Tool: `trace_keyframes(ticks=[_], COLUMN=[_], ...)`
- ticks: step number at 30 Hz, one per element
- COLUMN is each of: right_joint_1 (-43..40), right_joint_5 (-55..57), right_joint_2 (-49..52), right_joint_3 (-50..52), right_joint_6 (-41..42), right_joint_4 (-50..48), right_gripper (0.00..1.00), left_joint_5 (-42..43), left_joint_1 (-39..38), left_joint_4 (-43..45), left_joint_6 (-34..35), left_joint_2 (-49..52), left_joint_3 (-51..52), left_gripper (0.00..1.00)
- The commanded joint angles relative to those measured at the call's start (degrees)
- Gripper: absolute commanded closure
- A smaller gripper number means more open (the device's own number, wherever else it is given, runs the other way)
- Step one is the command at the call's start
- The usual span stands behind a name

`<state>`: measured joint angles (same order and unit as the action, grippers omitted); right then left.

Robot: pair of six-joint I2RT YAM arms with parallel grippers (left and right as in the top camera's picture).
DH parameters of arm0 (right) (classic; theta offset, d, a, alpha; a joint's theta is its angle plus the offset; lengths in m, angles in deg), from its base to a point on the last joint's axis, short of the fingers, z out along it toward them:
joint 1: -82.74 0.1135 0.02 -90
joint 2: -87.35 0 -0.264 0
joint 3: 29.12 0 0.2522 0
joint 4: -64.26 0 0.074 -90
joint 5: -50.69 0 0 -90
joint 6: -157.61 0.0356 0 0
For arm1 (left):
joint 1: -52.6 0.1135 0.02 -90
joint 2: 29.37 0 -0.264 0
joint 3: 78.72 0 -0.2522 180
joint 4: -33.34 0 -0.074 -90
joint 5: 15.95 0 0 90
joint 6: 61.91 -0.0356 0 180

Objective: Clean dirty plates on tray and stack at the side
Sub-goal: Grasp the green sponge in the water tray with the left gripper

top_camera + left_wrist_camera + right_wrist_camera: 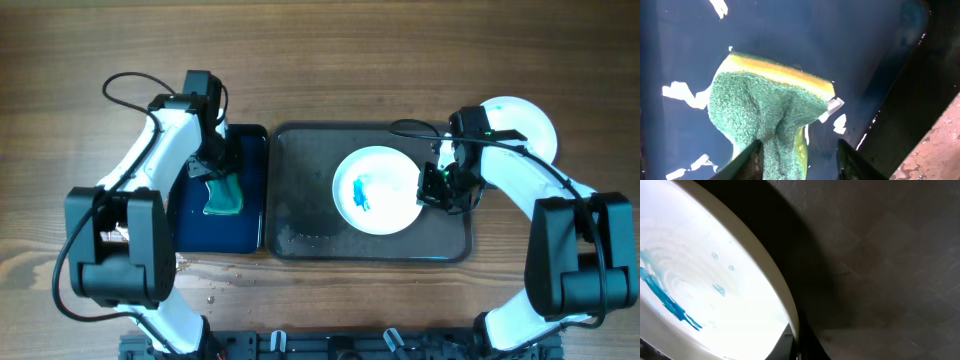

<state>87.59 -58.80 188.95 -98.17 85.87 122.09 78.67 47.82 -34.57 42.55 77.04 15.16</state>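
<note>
The right gripper clamps the plate rim; the left gripper, jaws apart around the sponge, should squeeze firmly before lifting.

A green sponge with a yellow layer sits in a wet dark-blue tray on the wooden table.

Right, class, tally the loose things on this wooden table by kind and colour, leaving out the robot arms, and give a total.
Round white plates: 2
Large dark grey rectangular tray: 1
Narrow dark-blue rectangular tray: 1
Green and yellow sponge: 1
Total: 5
</note>
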Motion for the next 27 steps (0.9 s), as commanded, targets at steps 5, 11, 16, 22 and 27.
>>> trace_keyframes(ticks=[5,11,16,22,27], right_joint_1=[0.2,0.2,0.2,0.2,0.2], right_joint_5=[1.4,1.4,1.4,1.4,1.4], right_joint_2=[2.1,2.1,2.1,2.1,2.1], right_joint_3=[-0.5,-0.5,-0.5,-0.5,-0.5], right_joint_6=[-0.5,-0.5,-0.5,-0.4,-0.5], right_joint_4=[0.3,0.3,0.2,-0.1,0.0], right_gripper=[0.96,0.96,0.96,0.96,0.96], left_joint_5=[0.7,1.0,1.4,1.3,-2.5], left_joint_1=[0.8,0.7,0.6,-0.2,-0.2], left_joint_4=[-0.2,0.4,0.2,-2.2,-6.3], left_joint_6=[-0.5,-0.3,1.4,1.3,-0.6], left_joint_2=[5.6,6.1,4.3,-3.8,-3.9], left_joint_3=[0.3,0.2,0.2,0.2,0.3], left_gripper=[0.51,0.96,0.96,0.34,0.27])
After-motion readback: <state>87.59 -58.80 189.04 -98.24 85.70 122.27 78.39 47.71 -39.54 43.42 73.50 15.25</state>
